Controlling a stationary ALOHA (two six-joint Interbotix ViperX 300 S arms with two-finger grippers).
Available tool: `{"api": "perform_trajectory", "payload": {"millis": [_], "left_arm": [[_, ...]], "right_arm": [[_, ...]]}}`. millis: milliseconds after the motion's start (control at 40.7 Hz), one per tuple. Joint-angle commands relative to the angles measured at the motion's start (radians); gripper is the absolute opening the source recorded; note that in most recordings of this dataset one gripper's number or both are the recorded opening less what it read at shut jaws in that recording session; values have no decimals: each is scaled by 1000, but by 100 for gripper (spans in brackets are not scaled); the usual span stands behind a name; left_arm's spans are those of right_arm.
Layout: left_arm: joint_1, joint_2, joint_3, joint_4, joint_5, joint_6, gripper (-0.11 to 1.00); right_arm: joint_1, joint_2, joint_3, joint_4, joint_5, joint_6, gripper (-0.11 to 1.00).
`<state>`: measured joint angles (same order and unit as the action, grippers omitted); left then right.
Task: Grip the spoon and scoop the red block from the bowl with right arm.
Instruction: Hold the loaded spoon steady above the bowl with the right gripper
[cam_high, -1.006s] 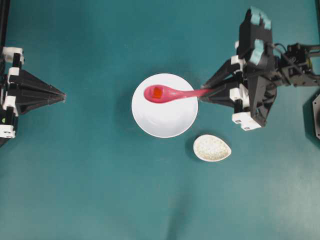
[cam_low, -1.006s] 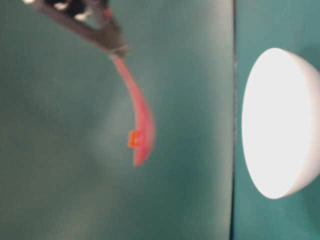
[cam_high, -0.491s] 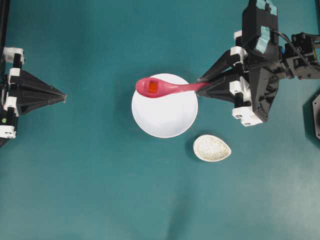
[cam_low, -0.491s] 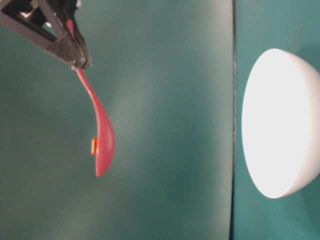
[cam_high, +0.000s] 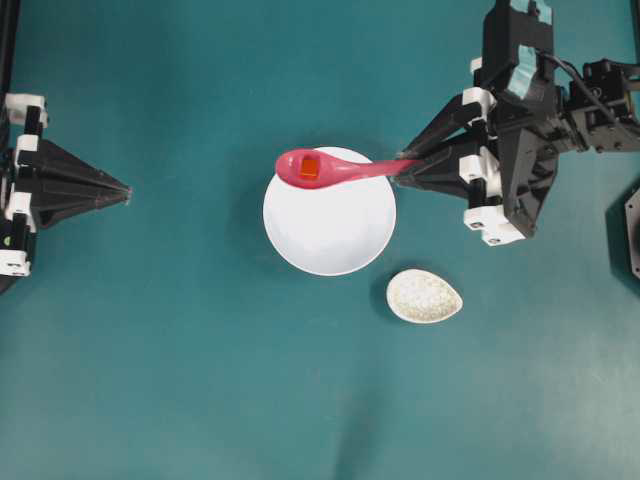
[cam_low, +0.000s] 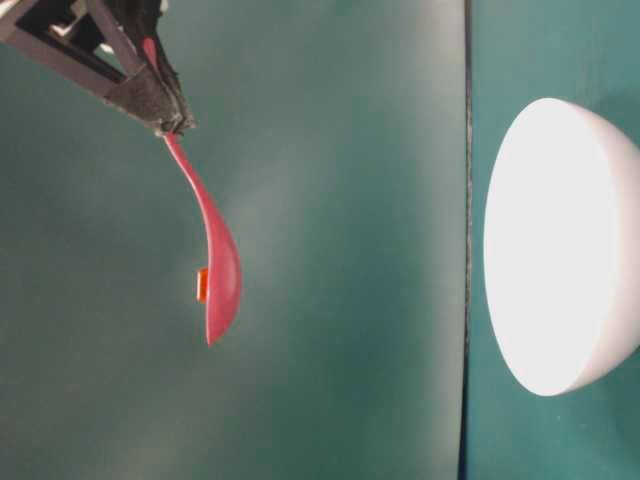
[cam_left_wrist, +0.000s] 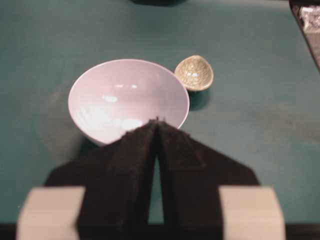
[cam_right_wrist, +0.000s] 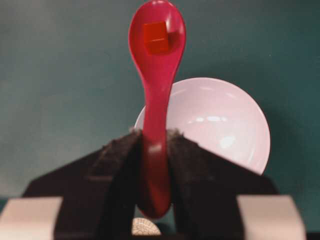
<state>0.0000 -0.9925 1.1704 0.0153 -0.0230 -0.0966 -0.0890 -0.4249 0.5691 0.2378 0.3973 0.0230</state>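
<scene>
Overhead view: straight down on the teal table (cam_high: 180, 380), whole workspace, both arms at the side edges. Table-level view: close, apparently rotated a quarter turn, so the bowl (cam_low: 560, 245) hangs off the right side; soft focus. Left wrist view: low, along its gripper (cam_left_wrist: 157, 122) toward the bowl. Right wrist view: along its gripper (cam_right_wrist: 155, 135), near. All four share the bowl.

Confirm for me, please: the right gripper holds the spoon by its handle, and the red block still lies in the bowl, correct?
Not quite. The right gripper does hold the spoon by its handle, but the red block sits in the spoon's scoop, not in the bowl, as the right wrist view shows.
</scene>
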Motion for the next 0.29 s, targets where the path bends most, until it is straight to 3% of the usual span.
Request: {"api": "perform_trajectory", "payload": {"millis": [0, 270], "left_arm": [[0, 3, -29, 3, -12, -2, 0], [0, 3, -31, 3, -11, -2, 0]], "right_arm": [[0, -18, -31, 0, -5, 2, 24], [0, -18, -28, 0, -11, 3, 24]]}}
